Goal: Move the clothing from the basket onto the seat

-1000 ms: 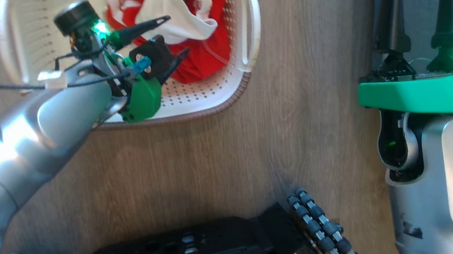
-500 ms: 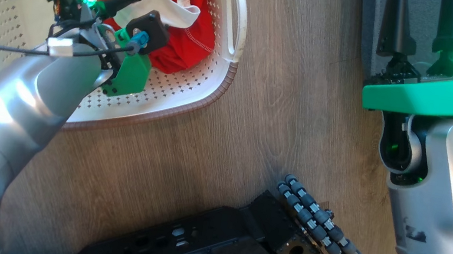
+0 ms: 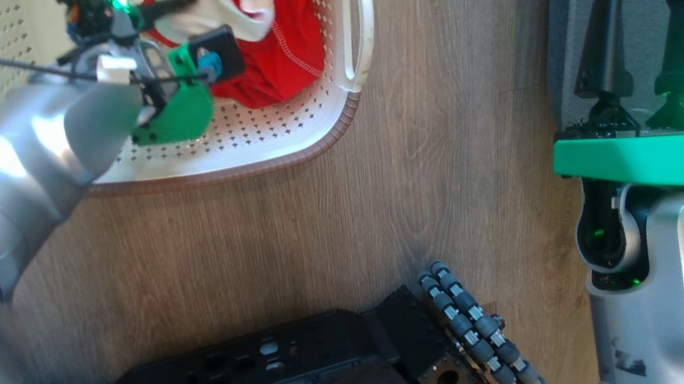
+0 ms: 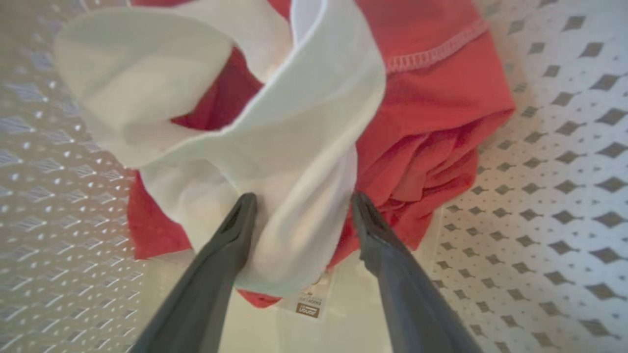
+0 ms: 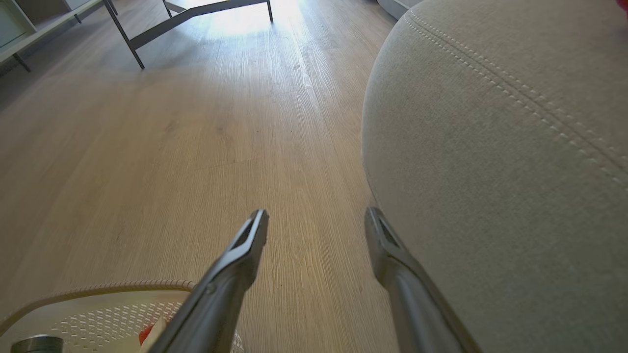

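The clothing [image 3: 280,58], bright red with a white band [image 4: 294,147], lies bunched at the far end of the cream perforated basket [image 3: 296,140]. My left gripper [image 4: 302,200] reaches into the basket and is open. Its dark fingers [image 3: 169,1] straddle a fold of the white band, which bulges between them. My right gripper [image 5: 316,214] is open and holds nothing, hovering over the wooden floor beside the rounded corner of the grey stitched seat [image 5: 490,147]. In the head view its fingers [image 3: 602,48] rise at the upper right, at the seat's edge [image 3: 559,49].
The basket stands on wooden floor [image 3: 435,184] left of the seat, with its rim [image 5: 98,287] showing low in the right wrist view. My black base and roller wheel [image 3: 481,342] sit at the bottom. Dark table legs [image 5: 196,10] stand far off. A label sticker [image 4: 309,304] lies on the basket floor.
The head view has shifted, so the basket sits further left and higher. My left gripper has pushed deeper into the basket, onto the white fold. The right gripper keeps its place.
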Robot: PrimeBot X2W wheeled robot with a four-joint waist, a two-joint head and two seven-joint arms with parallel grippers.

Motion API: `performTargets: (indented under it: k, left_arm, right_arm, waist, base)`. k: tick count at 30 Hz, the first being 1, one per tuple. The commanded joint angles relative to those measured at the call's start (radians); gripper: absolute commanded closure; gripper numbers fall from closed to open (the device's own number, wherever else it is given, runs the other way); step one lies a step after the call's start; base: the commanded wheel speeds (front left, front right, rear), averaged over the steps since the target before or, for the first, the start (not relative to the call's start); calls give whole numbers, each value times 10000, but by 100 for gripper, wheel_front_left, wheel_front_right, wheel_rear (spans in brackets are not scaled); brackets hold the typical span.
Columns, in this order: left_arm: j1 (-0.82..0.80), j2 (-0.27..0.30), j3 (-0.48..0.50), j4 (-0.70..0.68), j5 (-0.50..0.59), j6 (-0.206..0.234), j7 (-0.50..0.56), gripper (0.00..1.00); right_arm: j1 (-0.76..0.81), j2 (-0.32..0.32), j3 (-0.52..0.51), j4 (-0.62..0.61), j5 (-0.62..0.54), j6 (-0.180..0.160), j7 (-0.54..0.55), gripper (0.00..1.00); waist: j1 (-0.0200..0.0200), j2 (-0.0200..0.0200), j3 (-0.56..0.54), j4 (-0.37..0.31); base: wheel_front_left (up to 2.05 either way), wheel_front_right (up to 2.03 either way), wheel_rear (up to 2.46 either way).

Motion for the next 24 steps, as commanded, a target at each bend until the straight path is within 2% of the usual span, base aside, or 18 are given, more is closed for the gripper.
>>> performTargets:
  k: [1, 4, 10, 11, 13, 24]
  left_arm:
    - [-191, -79, 96, 22, 39, 129, 1, 0]
    - [-289, -153, 109, 253, 13, 273, -53, 0]
    - [-310, -293, 95, 501, -9, 234, -176, 0]
    - [-310, -319, 98, 526, -34, 223, -197, 24]
    - [-330, -367, 104, 553, -83, 215, -249, 100]
    - [-142, -264, 485, 577, -691, 272, -439, 100]
  right_arm:
    - [521, 72, 75, -335, 39, 69, -46, 0]
    - [532, 72, 110, -356, 5, 69, -46, 0]
    - [482, 72, 133, -311, 40, 69, -46, 0]
    - [466, 72, 126, -305, 46, 69, -46, 0]
    - [427, 72, 106, -288, 48, 69, -46, 0]
    - [80, 72, -65, -250, -45, 69, -46, 0]
  waist:
    - [0, 0, 10, 30]
    - [0, 0, 26, 71]
    - [0, 0, 6, 93]
    - [0, 0, 2, 102]
    - [0, 0, -4, 121]
    - [0, 0, -293, 143]
  base:
    - [0, 0, 0]
    - [0, 0, 0]
    - [0, 0, 0]
    - [0, 0, 0]
    - [0, 0, 0]
    - [0, 0, 0]
